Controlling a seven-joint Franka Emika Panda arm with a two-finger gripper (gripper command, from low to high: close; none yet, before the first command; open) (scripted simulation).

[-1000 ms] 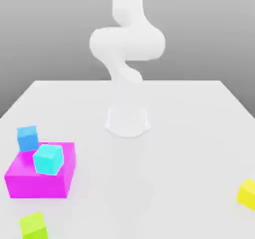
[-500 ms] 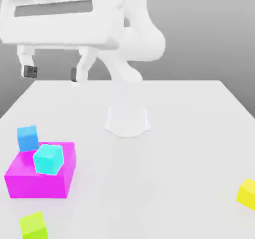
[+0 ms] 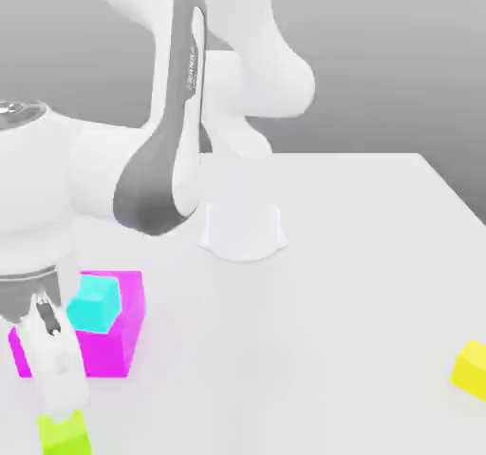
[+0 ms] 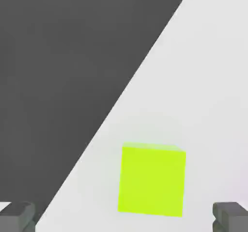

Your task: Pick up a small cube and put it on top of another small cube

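Approach step: hand spread wide above lime-green cube near the counter edge. Next: descend, straddle cube, close.

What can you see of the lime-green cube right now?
The lime-green cube is small, plain, matte and uniformly coloured, with no markings. It sits flat on the white table near the table's edge, at the exterior view's lower left, in front of the magenta block. The open tool hangs above it, fingers either side, not touching.
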